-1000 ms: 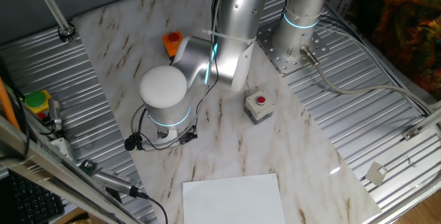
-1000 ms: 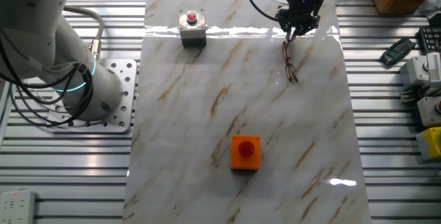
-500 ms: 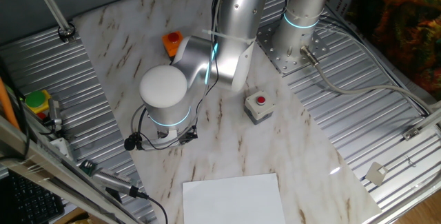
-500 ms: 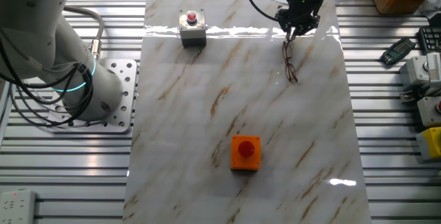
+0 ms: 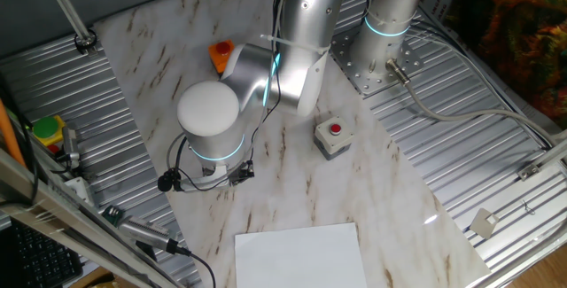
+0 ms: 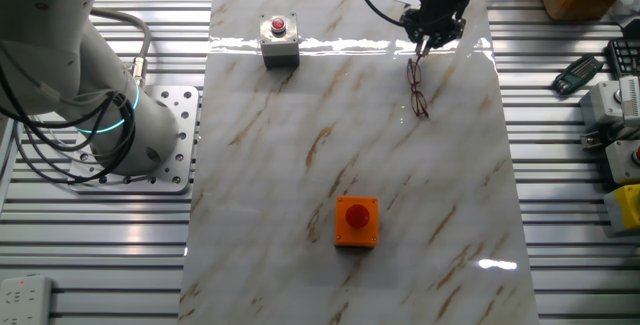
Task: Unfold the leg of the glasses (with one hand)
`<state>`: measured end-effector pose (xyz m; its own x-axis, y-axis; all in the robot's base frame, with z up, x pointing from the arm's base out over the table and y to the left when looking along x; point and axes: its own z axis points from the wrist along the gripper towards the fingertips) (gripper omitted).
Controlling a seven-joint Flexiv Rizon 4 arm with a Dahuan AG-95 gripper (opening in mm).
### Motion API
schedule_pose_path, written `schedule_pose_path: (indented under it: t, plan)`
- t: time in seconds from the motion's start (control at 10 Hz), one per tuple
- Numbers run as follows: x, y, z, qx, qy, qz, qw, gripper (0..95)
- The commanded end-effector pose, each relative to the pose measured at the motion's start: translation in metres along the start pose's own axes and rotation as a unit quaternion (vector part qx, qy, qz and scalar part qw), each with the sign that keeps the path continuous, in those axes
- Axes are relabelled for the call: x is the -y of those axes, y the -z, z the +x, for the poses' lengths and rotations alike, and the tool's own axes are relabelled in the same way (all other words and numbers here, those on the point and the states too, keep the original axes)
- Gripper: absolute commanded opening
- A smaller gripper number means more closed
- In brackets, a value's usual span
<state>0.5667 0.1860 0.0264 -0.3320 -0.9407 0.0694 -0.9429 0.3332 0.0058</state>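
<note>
In the other fixed view, the gripper (image 6: 421, 51) is hanging at the upper right of the frame, its tips pointing down at the top end of the glasses (image 6: 418, 90). The glasses are lying on the marble tabletop (image 6: 300, 165), right of centre. Whether the fingers are apart or pinching the thin frame I cannot tell. A grey red-button box (image 6: 278, 39) is sitting at upper left, an orange button box (image 6: 356, 221) lower centre.

The table (image 6: 300, 225) has a pale marbled top with brown veins. On it lie the glasses (image 6: 419, 89) near one edge, a grey red-button box (image 6: 279, 39), an orange box (image 6: 356, 221) with a red button, and what looks like white paper (image 5: 301, 254).
</note>
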Motion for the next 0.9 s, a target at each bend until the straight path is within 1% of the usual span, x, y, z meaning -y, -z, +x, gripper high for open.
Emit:
schedule_pose_path:
  t: [0.1,0.5,0.7,0.9]
  plan:
    - [-0.0006,0.001,-0.0006,0.002,-0.002,-0.002,1.0,0.0]
    - [-0.0013,0.0058,-0.0016,0.012,-0.008,-0.006,0.9999,0.0]
    - [-0.0018,0.0067,-0.0013,0.022,-0.01,-0.009,0.9997,0.0]
    - [-0.0025,0.0084,-0.0013,0.027,-0.012,-0.01,0.9995,0.0]
